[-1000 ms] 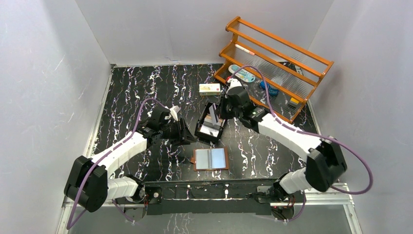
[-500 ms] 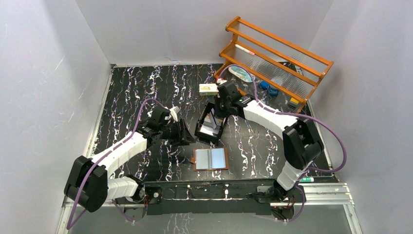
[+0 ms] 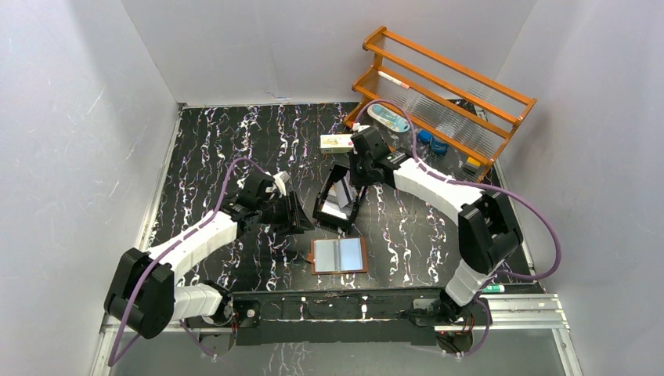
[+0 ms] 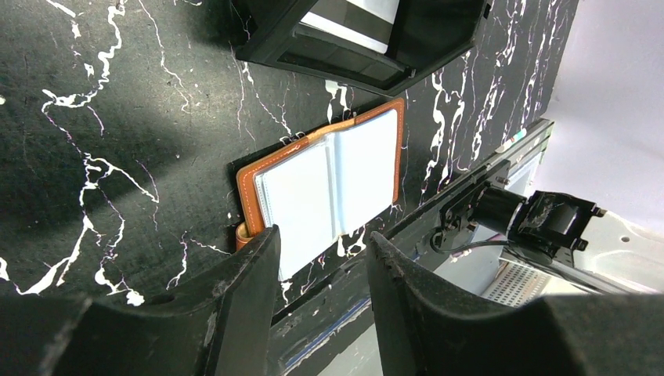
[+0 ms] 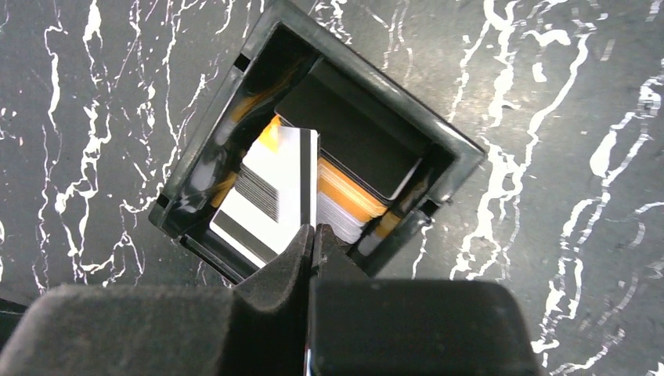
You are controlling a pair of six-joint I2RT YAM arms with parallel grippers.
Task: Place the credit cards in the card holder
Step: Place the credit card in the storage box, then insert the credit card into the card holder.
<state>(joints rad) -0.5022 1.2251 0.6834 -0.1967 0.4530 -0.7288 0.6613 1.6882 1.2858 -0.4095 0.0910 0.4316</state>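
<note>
The brown card holder [image 3: 339, 255] lies open and flat near the front edge, its clear pockets up; it also shows in the left wrist view [image 4: 329, 180]. My right gripper [image 3: 350, 182] hangs over the black tray [image 3: 319, 205] and is shut on the edge of a white credit card [image 5: 274, 176] with a black stripe, tilted up out of the tray. The right gripper [image 5: 313, 231] has its jaws pressed together. More cards are stacked in the tray, a black one [image 5: 352, 133] on top. My left gripper [image 3: 301, 219] is open and empty left of the tray, its opening [image 4: 322, 239] over the holder's near corner.
An orange wooden rack [image 3: 438, 102] with small items stands at the back right. A white-and-yellow carton [image 3: 337, 142] lies just behind the tray. The tray's rim [image 5: 462, 149] surrounds the card stack. White walls enclose the black marbled table.
The right arm has changed posture, its elbow swinging back and up, while its gripper stays at the tray with the white card tipped up. The left arm has not moved.
</note>
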